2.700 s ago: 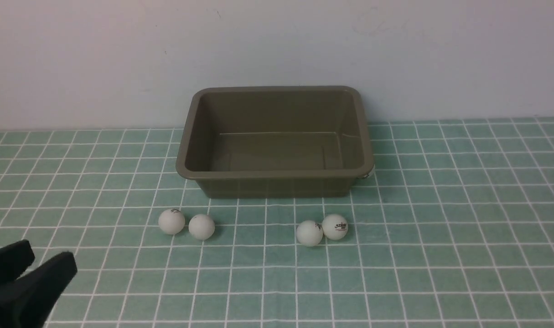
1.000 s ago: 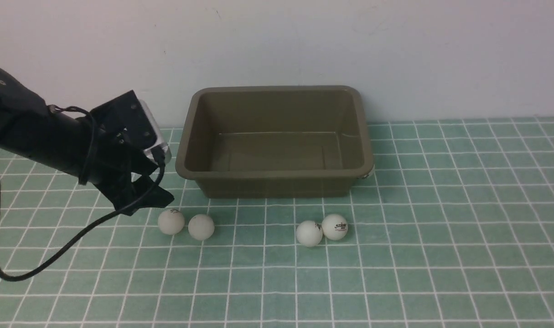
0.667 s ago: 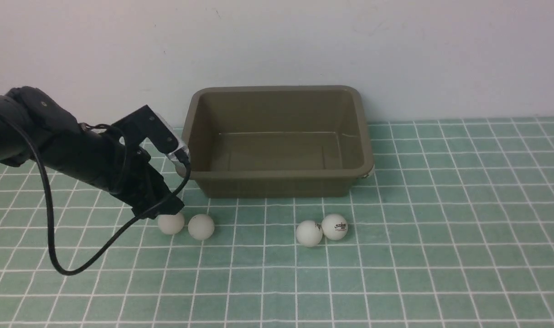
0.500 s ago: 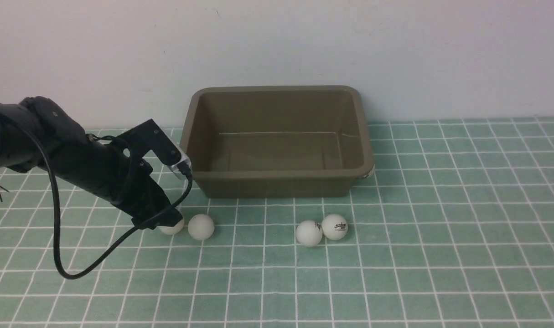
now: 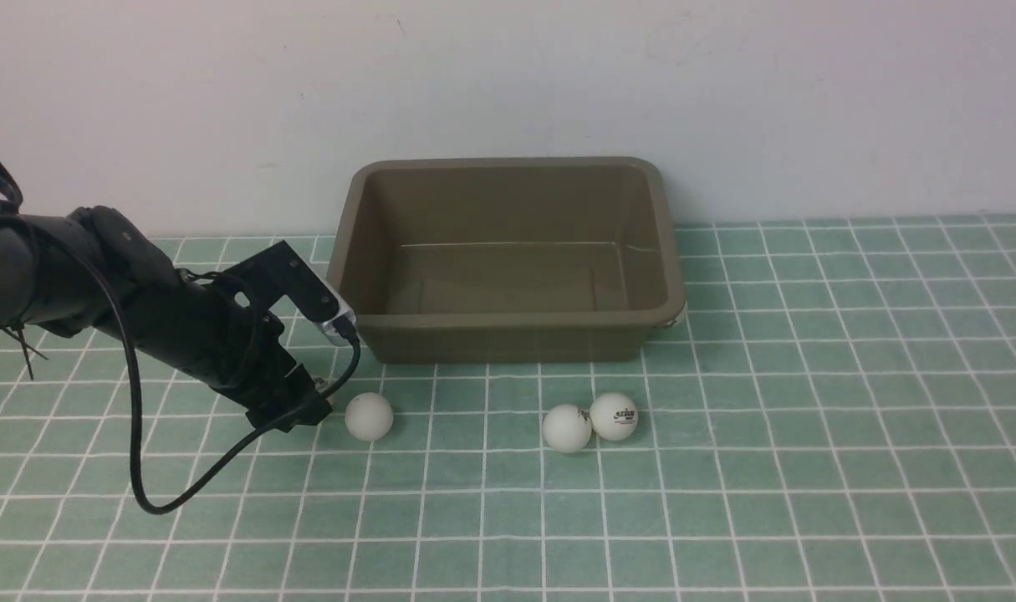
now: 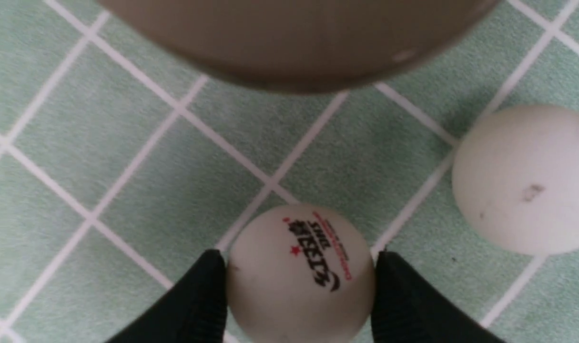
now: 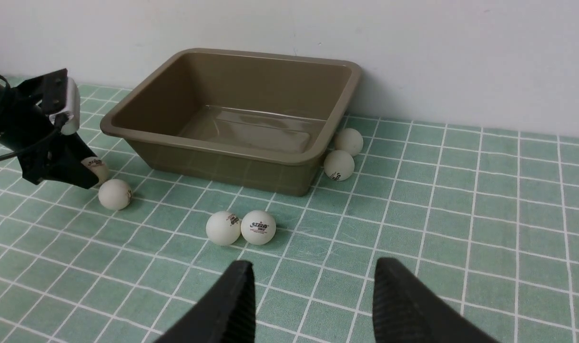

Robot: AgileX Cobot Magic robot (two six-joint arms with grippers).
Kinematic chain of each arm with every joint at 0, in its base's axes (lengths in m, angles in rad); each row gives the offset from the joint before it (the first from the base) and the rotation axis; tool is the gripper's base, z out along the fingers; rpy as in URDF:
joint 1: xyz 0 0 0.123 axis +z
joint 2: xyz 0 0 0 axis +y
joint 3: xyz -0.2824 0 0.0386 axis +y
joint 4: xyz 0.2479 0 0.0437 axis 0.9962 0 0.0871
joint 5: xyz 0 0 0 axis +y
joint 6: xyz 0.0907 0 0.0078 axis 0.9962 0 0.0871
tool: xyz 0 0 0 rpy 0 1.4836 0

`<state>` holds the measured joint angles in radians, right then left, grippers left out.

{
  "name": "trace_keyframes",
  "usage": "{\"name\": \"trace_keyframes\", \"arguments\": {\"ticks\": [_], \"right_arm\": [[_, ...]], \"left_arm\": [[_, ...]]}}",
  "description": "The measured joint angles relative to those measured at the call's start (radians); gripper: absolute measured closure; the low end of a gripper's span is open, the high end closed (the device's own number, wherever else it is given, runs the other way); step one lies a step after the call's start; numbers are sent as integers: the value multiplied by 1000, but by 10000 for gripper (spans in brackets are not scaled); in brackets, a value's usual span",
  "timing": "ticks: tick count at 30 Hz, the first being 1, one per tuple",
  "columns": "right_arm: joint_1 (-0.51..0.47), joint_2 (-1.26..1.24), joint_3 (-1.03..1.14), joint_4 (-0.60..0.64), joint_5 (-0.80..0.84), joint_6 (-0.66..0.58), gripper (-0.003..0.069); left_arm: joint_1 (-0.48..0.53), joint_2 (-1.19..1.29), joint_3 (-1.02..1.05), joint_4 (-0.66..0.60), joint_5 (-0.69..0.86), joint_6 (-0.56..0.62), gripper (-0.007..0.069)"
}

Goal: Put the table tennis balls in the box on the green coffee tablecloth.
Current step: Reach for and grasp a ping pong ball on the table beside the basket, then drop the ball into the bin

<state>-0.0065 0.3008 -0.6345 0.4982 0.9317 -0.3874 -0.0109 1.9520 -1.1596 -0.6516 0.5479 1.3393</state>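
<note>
I see the green checked tablecloth (image 5: 809,502) covering the whole surface, its thin white lines making small squares. A plain pale wall (image 5: 508,75) rises right behind it. The brown box (image 5: 508,334) stands on the cloth near that wall.

My left gripper (image 6: 299,295) is down at the cloth, in front of the box's near left corner. Its black fingers (image 6: 198,305) press against both sides of a printed ball (image 6: 299,262) that rests on the cloth. The print shows a red star, dark characters and red letters, upside down to me; the letters look like "DHS".

A plain ball (image 5: 369,416) lies just beside it. A touching pair of balls (image 5: 567,428) sits in front of the box, and two more balls (image 7: 339,165) lie by its right wall. My right gripper (image 7: 315,271) hangs open, holding nothing.
</note>
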Motion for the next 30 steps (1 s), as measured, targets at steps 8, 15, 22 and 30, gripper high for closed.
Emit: {"name": "trace_keyframes", "arguments": {"ticks": [8, 15, 22, 30], "right_arm": [[0, 0, 0, 1, 0, 0, 344], [0, 0, 0, 0, 0, 0, 344], [0, 0, 0, 0, -1, -2, 344], [0, 0, 0, 0, 4, 0, 344]], "left_arm": [[0, -67, 0, 0, -24, -1, 279], [0, -184, 0, -22, -48, -1, 279], [0, -222, -30, -175, -42, 89, 279], [-2, -59, -195, -463, 89, 297, 279]]}}
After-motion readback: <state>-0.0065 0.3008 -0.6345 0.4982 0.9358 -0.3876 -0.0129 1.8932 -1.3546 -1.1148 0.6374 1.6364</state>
